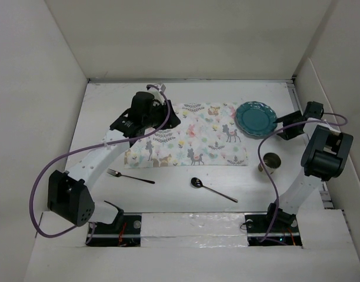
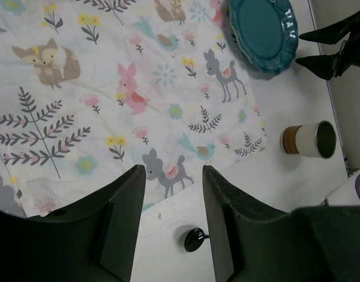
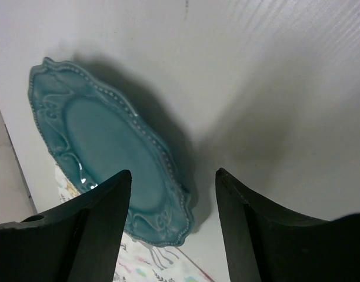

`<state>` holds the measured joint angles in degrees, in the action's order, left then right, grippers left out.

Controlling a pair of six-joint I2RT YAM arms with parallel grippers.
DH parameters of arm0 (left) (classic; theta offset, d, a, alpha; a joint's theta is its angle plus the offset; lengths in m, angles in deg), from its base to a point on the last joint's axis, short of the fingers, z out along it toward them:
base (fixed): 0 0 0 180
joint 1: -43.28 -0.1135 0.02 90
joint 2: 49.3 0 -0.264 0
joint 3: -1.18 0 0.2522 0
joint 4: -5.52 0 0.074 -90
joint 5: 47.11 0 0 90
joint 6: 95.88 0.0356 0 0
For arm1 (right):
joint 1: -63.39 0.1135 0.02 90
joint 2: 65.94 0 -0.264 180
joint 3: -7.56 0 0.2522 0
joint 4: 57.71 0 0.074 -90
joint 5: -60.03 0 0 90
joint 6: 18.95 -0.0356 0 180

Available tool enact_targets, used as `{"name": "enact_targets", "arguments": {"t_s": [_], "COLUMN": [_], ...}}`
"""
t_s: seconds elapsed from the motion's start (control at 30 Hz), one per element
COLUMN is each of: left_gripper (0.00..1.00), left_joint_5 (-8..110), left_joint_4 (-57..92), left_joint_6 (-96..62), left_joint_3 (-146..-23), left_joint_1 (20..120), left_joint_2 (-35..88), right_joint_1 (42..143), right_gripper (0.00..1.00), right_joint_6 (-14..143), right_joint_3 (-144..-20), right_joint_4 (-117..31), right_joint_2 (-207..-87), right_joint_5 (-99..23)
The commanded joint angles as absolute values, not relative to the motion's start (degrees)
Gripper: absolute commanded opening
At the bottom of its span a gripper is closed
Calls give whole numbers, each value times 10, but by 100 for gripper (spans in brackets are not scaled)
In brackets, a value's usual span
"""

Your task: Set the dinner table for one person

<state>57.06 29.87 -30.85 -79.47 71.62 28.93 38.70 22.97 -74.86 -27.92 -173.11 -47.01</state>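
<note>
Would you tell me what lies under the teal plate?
The plate's edge overlaps the placemat's corner; the rest sits over the table. Anything directly beneath is hidden.

The white bench [image 1: 168, 197] carried a placemat [image 1: 189, 144] printed with pastel animals, laid flat across its far middle. A teal plate [image 1: 256, 118] rested partly on the mat's far right corner and partly on the bare top. A small cup [image 1: 271, 161] stood just off the mat's near right corner, while a fork [image 1: 130, 177] and a spoon [image 1: 212, 189] lay apart nearer the front edge.
</note>
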Motion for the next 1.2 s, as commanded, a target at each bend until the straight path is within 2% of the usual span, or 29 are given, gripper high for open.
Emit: {"name": "enact_targets", "arguments": {"t_s": [0.0, 0.27, 0.67, 0.73, 0.87, 0.9, 1.0, 1.07, 1.17], "left_gripper": [41, 37, 31, 30, 29, 29, 28, 28, 27], "left_joint_5": [558, 548, 514, 513, 513, 513, 513, 513, 515], "left_joint_4": [291, 294, 286, 281, 268, 268, 270, 275, 285], "left_joint_6": [-300, -305, -291, -292, -295, -296, -296, -295, -293], "left_joint_3": [-790, -802, -828, -824, -810, -803, -796, -794, -799], "left_joint_1": [716, 716, 716, 716, 710, 710, 704, 704, 704], "left_joint_2": [250, 256, 266, 268, 264, 262, 259, 259, 261], "right_joint_1": [383, 383, 383, 383, 371, 366, 360, 354, 339], "right_gripper": [64, 58, 55, 52, 29, 18, 5, 0, 0], "right_joint_6": [218, 239, 321, 336, 333, 326, 297, 280, 246], "right_joint_3": [-747, -798, -962, -976, -986, -978, -924, -896, -829], "right_joint_4": [-306, -249, -86, -73, -73, -81, -135, -179, -262], "right_joint_2": [-1749, -1788, -1896, -1912, -1922, -1920, -1882, -1845, -1782], "right_joint_5": [-497, -523, -562, -571, -584, -589, -568, -560, -555]}}
